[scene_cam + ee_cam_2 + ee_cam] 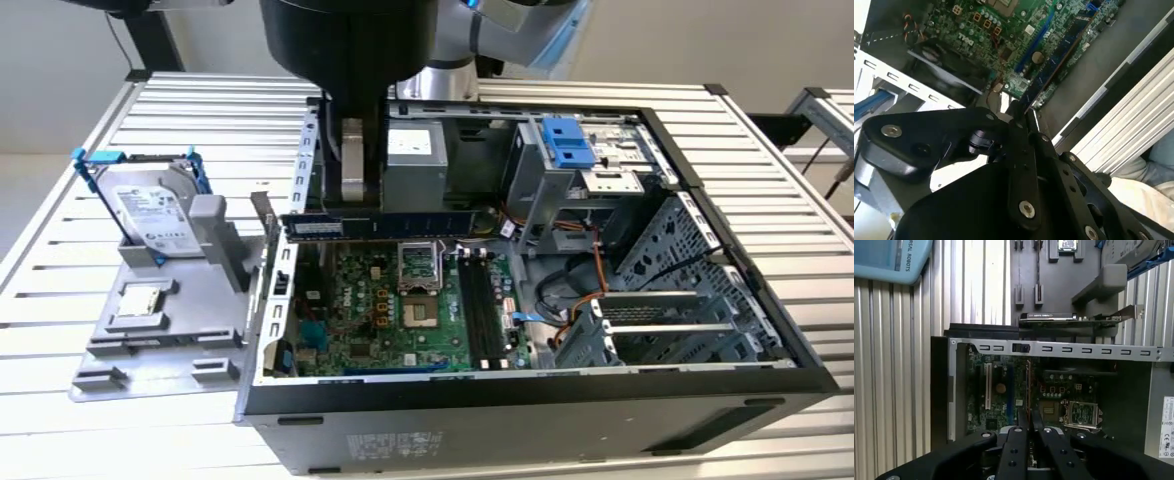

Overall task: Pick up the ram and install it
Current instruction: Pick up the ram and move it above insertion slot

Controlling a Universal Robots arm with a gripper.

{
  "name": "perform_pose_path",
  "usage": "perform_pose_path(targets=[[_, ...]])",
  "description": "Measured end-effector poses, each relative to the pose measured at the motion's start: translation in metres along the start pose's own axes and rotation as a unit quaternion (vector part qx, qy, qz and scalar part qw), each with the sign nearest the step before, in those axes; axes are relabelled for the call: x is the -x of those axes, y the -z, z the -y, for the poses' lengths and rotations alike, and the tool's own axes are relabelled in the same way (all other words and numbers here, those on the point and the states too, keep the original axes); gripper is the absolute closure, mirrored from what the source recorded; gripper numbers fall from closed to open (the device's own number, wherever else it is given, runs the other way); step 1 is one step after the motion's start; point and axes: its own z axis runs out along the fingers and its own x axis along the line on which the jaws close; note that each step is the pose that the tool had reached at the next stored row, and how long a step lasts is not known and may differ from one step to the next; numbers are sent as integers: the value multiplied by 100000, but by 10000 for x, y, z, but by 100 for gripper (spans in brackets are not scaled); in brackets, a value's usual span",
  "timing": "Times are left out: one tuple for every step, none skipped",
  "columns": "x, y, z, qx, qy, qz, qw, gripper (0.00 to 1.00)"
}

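The fingers (1015, 445) pinch the ram (387, 226) over the open computer case (534, 410).
In the exterior view, the case sits on the tabletop (80, 440) with a green board (354, 285) inside. The ram hangs sideways above the board's 12 o'clock edge, away from the black slots (483, 305). A hard drive (147, 215) stands at the case's 9 o'clock.

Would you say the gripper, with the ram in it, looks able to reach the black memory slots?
Probably yes: the case is open, nothing covers the memory slots, and the gripper, shut on the ram, hangs above the motherboard.
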Motion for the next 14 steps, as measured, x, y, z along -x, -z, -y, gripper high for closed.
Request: perform_pose_path(targets=[[1,1,33,1,2,2,100000,100],[3,2,67,3,4,-3,100000,100],[4,3,98,4,4,-2,100000,100],[5,3,125,3,4,-3,100000,100],[6,4,150,3,0,-1,100000,100],[6,5,175,4,0,-4,100000,100],[6,5,198,4,2,-4,100000,100],[7,5,221,3,6,0,100000,100],[8,6,246,4,5,1,100000,100],[9,7,273,5,4,-6,100000,100],[9,7,298,3,5,-5,100000,100],[11,8,324,3,0,-3,100000,100],[11,8,351,3,0,0,100000,100],[12,9,380,3,1,-5,100000,100]])
